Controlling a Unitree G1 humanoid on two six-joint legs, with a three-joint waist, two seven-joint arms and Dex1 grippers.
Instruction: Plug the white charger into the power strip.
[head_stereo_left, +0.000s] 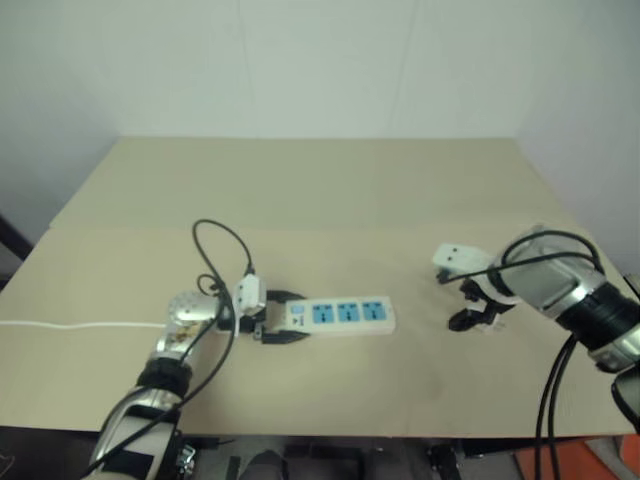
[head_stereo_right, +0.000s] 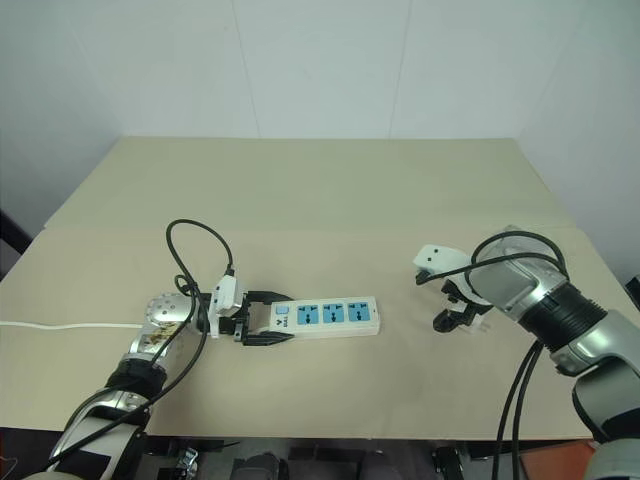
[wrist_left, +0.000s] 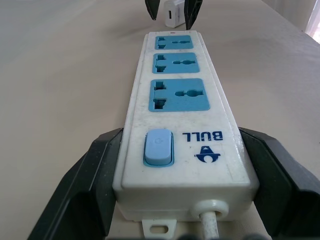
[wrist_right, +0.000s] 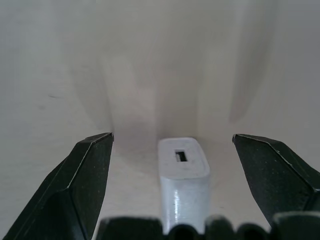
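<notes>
Lying on the table between the spread fingers of the right gripper: the white charger, untouched on either side, USB port face turned toward the wrist. Long axis running along the gripper's line of sight in the right wrist view; prongs hidden, direction cannot be told. Located well apart from the power strip, off toward the robot's right.

Strip lying flat, long axis across the table, three blue socket faces upward, switch end and cord toward the left gripper. Left fingers straddling the switch end, one on each side, hard against or just beside the casing; firm pinch not confirmed.

Probable step: descent onto the charger before closing.

Risks from here:
- Closing off-centre, tipping or skidding the small cube across the smooth surface.
- Gripping with prongs at an unknown heading, forcing a reorientation before insertion.
- Pinching too near the port end, leaving the body free to pivot under insertion load.
- Loose hold at the switch end, letting the strip slide away when pushed.
</notes>
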